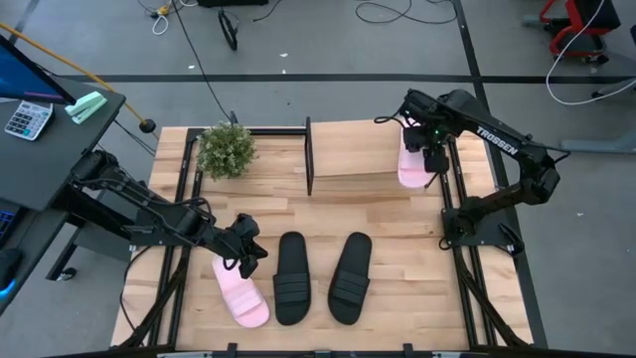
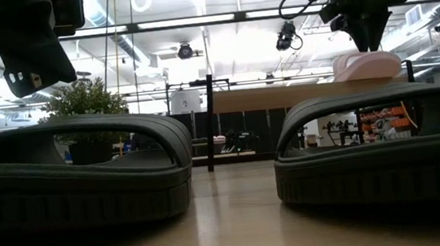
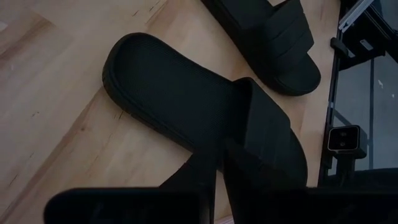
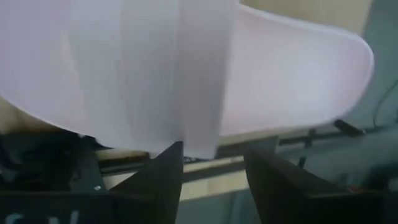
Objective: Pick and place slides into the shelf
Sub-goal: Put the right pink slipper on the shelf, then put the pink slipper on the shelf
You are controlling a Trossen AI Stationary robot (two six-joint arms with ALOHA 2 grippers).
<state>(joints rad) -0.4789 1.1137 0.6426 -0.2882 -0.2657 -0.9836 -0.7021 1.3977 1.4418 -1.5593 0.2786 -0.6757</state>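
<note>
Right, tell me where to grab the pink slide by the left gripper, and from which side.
Grip the ribbed strap of the pink slide, coming down from above. It lies flat and sole-down on the tabletop, so the strap arches up as its one raised part. The left gripper hangs over its far end. A black slide lies close beside it, so set the fingers fore and aft of the strap rather than across the sides.

Matt rubber, pale wood, dark metal

The two black matt ribbed rubber slides and the pale pink smooth foam-like slide contrast with the light slatted wooden table, the plywood-topped shelf and its thin black metal uprights.
</note>
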